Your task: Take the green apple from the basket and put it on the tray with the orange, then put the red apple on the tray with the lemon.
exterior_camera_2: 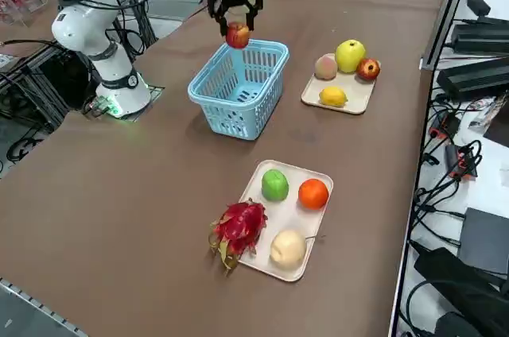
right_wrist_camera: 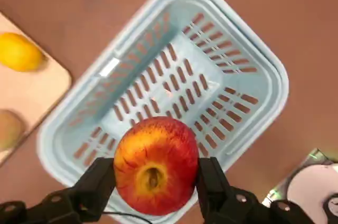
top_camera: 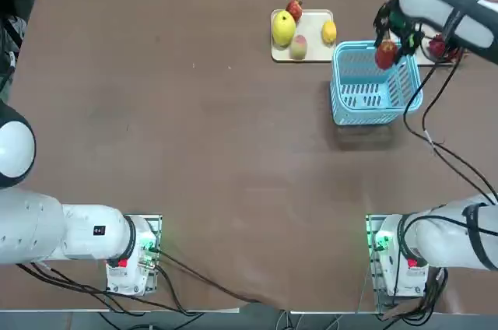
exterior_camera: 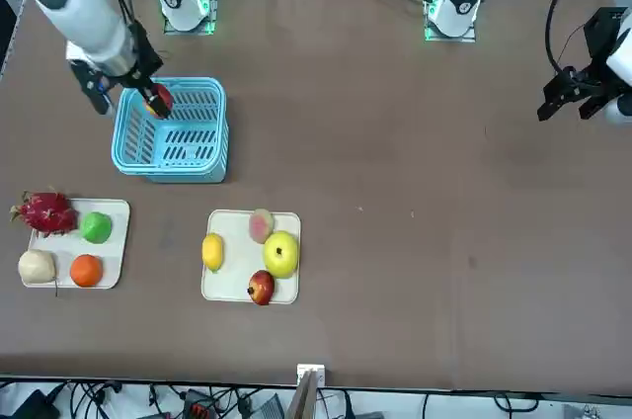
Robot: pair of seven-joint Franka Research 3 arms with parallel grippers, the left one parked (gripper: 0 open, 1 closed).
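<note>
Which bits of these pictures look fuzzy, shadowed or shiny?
Right wrist view: the lemon looks soft-edged, and a white glint sits on the wall of the basket; top view: a shadow darkens the table beside the basket, below the right gripper, with a pale sheen mid-table.

Red apple with yellow streaks, pale blue slotted basket, cream trays, brown table.

No readable text, label, brand, number or sign in any view.
</note>
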